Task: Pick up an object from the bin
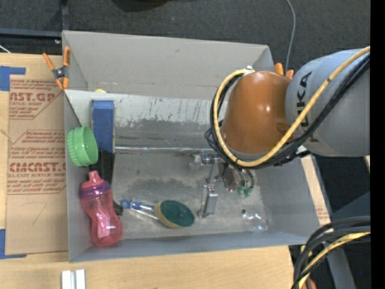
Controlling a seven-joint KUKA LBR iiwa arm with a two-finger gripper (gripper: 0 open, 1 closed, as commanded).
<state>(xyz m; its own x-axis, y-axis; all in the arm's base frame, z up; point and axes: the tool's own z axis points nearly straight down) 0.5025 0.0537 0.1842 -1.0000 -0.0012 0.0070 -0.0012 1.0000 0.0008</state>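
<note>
My gripper [209, 200] hangs low over the bin floor, right of the middle, under the arm's orange cover. Just to its left lies a dish brush [174, 214] with a round dark green head and a clear blue handle pointing left. The gripper stands beside the brush head and apart from it. A small clear plastic thing [255, 220] lies on the floor to the gripper's lower right. Nothing shows held in the gripper.
A pink baby bottle [101, 215] lies in the bin's front left corner. A green round lid [82, 146] and an upright blue block [103, 126] stand along the left wall. The arm and its cables cover the bin's right side.
</note>
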